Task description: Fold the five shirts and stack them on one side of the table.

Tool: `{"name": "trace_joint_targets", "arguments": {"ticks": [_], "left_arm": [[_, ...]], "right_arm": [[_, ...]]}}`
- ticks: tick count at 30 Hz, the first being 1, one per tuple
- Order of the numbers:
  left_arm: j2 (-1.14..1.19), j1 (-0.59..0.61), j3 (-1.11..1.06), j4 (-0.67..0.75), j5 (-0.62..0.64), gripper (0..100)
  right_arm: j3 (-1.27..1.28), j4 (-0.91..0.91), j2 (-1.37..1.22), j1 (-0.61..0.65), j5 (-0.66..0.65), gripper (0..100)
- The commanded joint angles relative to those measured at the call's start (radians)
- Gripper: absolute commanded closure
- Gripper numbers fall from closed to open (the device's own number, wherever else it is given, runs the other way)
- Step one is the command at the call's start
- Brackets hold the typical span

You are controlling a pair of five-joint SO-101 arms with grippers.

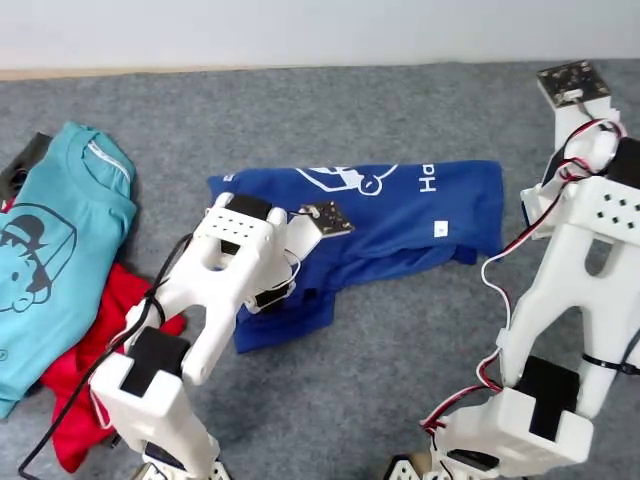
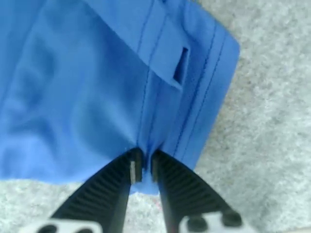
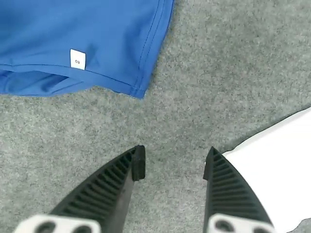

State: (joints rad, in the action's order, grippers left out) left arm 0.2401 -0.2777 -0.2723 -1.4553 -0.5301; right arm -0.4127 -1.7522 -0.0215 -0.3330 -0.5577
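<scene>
Lying at the left of the counter point(image 1: 400, 380), a teal shirt point(image 1: 60, 230) overlaps a red shirt point(image 1: 90, 370). The left end effector point(image 2: 144, 164) is clamped on a fold of the blue shirt point(image 1: 410, 215) at centre. The right end effector point(image 3: 175, 165) hangs partly open above the counter, just beside that shirt's hem.

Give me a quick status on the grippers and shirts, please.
Left gripper shut on edge of blue fabric shirt. Right gripper open over grey carpet, beside shirt corner. Teal shirt and red shirt heaped clear, left arm's side.
</scene>
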Motion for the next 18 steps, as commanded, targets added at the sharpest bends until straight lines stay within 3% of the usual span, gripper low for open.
{"name": "trace_joint_targets", "arguments": {"ticks": [1,4,18], "left_arm": [[-0.009,0.005,0.010,0.009,-0.003,96],[-0.009,0.000,0.022,0.000,-0.006,100],[-0.009,0.000,0.200,-0.161,-0.008,96]], "right_arm": [[-0.049,-0.039,0.051,-0.010,-0.009,79.4],[-0.049,-0.039,0.051,-0.010,-0.009,79.4],[-0.049,-0.039,0.048,-0.010,-0.009,79.4]]}}
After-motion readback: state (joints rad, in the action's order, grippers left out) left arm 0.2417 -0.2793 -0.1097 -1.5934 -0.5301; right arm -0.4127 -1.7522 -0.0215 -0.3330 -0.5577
